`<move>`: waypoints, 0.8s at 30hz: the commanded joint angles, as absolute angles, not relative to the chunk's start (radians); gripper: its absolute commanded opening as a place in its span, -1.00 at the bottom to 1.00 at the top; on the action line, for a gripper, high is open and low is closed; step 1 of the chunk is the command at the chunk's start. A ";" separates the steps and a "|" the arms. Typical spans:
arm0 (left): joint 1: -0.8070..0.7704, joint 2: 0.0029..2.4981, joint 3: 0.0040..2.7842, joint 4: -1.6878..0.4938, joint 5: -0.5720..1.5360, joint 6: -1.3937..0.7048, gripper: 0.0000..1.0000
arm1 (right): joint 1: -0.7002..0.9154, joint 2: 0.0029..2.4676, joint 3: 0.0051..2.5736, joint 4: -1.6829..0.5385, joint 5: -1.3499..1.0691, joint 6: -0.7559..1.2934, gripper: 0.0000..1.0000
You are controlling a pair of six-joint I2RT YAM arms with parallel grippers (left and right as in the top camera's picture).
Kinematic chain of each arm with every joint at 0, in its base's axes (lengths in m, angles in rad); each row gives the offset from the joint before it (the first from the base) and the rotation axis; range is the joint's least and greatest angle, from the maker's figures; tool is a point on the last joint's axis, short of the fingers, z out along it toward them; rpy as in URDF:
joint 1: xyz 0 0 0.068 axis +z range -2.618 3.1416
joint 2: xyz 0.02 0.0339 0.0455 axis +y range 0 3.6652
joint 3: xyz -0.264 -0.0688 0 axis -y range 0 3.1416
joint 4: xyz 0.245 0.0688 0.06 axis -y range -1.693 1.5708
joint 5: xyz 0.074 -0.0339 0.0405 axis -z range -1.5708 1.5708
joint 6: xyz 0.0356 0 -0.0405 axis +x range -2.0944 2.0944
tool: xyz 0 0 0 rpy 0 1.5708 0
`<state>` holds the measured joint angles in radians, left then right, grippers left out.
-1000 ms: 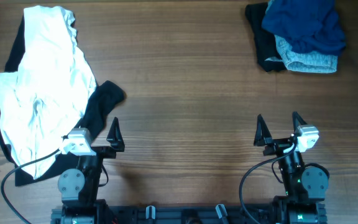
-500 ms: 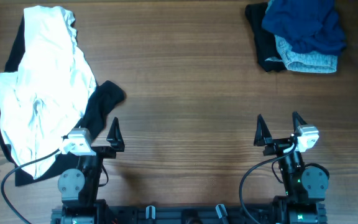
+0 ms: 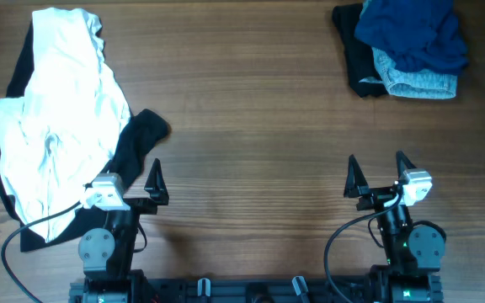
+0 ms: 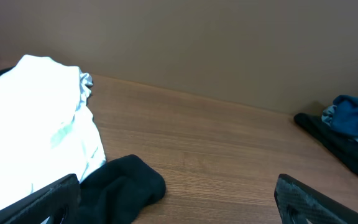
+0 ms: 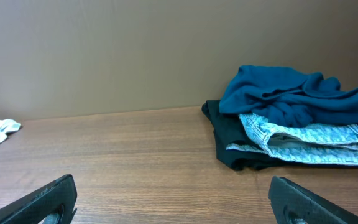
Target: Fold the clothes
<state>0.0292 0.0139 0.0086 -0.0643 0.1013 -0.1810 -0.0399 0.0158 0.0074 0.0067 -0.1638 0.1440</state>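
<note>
A crumpled white T-shirt (image 3: 57,118) lies at the table's left side on top of a black garment (image 3: 137,139), which sticks out along its right and lower edges. In the left wrist view the white T-shirt (image 4: 36,118) fills the left, and a fold of the black garment (image 4: 123,183) lies just ahead between the fingers. My left gripper (image 3: 131,172) (image 4: 176,186) stands open at the garment's near right edge, holding nothing. My right gripper (image 3: 376,162) (image 5: 173,183) stands open over bare wood near the front right, well away from any cloth.
A pile of other clothes sits at the back right: a dark blue garment (image 3: 411,29) (image 5: 291,93) on light denim (image 3: 419,80) and a black piece (image 3: 356,59). Bare wooden table (image 3: 251,126) lies between the two heaps. A plain wall (image 5: 135,50) stands behind.
</note>
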 commanded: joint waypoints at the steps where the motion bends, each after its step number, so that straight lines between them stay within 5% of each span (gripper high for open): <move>1: 0.036 0.009 0.006 -0.069 0.095 -0.187 1.00 | -0.037 0.014 0.008 0.009 -0.159 0.126 1.00; 24: 0.036 0.009 0.013 -0.070 0.109 -0.339 1.00 | -0.037 0.027 0.026 0.034 -0.320 0.226 1.00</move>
<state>0.0292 0.0139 0.0086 -0.0643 0.1013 -0.2760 -0.0399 0.0158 0.0074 0.0219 -0.2646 0.2241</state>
